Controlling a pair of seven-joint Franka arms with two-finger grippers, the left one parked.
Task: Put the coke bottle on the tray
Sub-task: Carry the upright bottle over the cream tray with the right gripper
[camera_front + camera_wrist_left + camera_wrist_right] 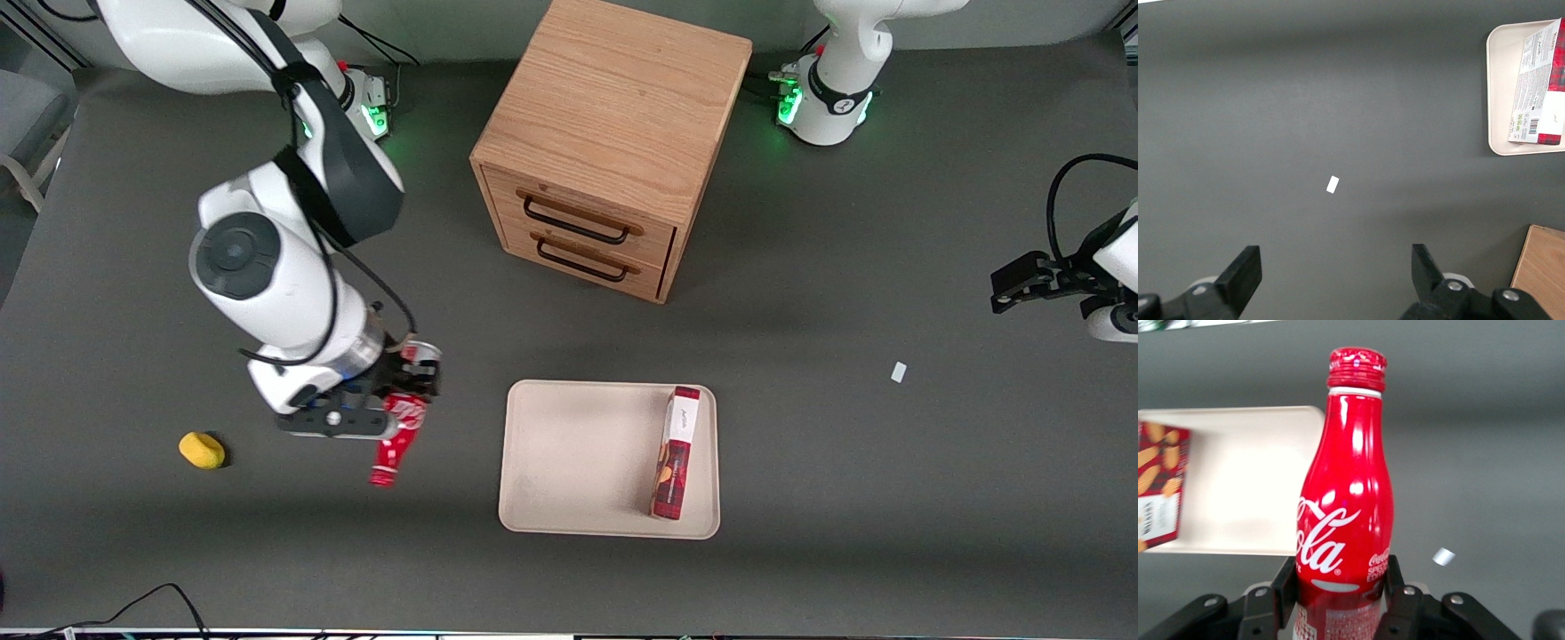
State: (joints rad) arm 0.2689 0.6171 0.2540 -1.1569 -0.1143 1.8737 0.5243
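Observation:
My right gripper (404,397) is shut on the coke bottle (398,437), a slim red bottle with white script and a red cap. It holds the bottle tilted, above the table, toward the working arm's end from the tray (578,458). In the right wrist view the black fingers (1286,581) press both sides of the lower body of the bottle (1348,497), and the beige tray (1245,480) shows past it. The tray is flat and beige with a low rim.
A red-and-white box (676,452) lies on the tray at its edge nearest the parked arm. A wooden two-drawer cabinet (609,142) stands farther from the front camera. A yellow lump (202,450) lies near the working arm's end. A small white scrap (899,372) lies toward the parked arm.

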